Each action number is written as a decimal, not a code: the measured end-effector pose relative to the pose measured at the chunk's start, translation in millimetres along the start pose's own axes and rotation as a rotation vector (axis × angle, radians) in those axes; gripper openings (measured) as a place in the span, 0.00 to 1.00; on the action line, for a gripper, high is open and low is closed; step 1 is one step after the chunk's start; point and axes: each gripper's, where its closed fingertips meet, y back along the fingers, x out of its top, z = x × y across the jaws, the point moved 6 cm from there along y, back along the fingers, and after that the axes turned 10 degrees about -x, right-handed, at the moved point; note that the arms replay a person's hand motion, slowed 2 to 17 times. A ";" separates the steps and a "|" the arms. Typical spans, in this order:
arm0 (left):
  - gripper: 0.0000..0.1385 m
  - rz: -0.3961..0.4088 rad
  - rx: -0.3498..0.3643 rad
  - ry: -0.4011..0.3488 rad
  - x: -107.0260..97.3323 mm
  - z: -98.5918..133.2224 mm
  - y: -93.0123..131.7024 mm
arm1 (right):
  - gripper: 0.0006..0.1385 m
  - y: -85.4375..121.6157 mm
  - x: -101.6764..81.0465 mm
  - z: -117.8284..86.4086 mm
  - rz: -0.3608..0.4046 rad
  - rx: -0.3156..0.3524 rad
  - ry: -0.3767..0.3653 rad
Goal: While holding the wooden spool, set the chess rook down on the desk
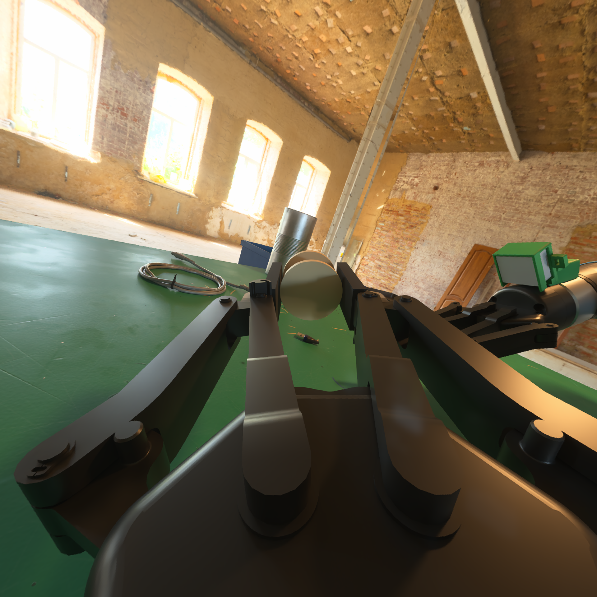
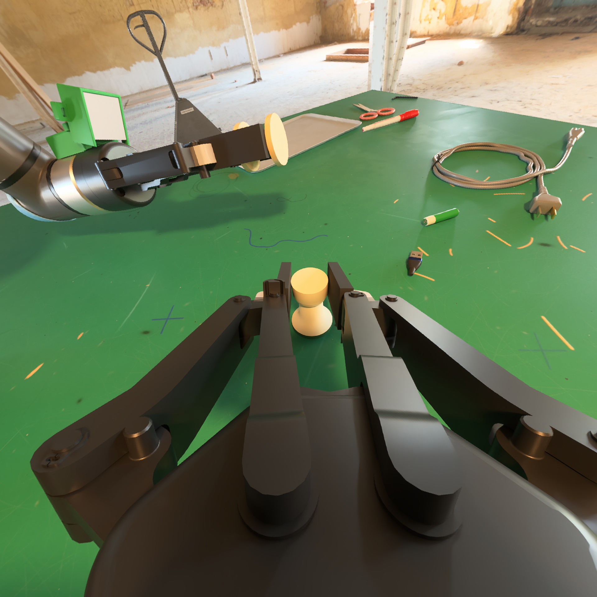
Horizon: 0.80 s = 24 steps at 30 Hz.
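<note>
A: Left gripper [image 1: 309, 269] – gripping anything?

B: Clamping the wooden spool [image 1: 310, 290] between both pads, one round flange facing the camera, the other just behind it. Hanging clear above the green desk [image 1: 80, 323].

A: And from the other side?

B: Showing the same grip in the right wrist view: left gripper [image 2: 274, 139] reaching in from the left, pinching the spool [image 2: 276, 139] by its middle, hovering in front of a grey tray [image 2: 323, 129].

A: Right gripper [image 2: 310, 271]?

B: Closing its pads on the head of the chess rook [image 2: 310, 290], or so it looks – pads sitting tight against both sides. Pointing the rook's wider base down, low over the desk [image 2: 161, 258]. Touching the surface or not – cannot tell.

A: Anything lying around it?

B: Lying to the right of the rook and well apart from it: a USB stick [image 2: 414, 261], a green battery [image 2: 441, 216] and a coiled grey cable [image 2: 494, 164]. Resting near the far edge: red scissors [image 2: 376, 112] and a red-capped marker [image 2: 391, 121]. Standing behind the spool in the left wrist view: a metal can [image 1: 294, 239].
</note>
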 end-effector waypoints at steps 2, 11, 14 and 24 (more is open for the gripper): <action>0.32 -0.001 0.000 0.000 0.0 0.0 0.0 | 0.21 0.1 0.1 0.2 0.001 -0.001 -0.002; 0.32 -0.003 -0.002 0.000 -0.1 0.0 -0.5 | 0.21 0.0 0.0 0.4 0.000 0.000 -0.004; 0.32 -0.003 -0.003 0.000 -0.1 0.2 -0.5 | 0.21 -0.1 0.0 0.2 0.000 0.001 -0.002; 0.32 -0.003 -0.003 0.000 -0.1 0.2 -0.4 | 0.21 0.3 0.2 0.5 0.004 0.009 -0.007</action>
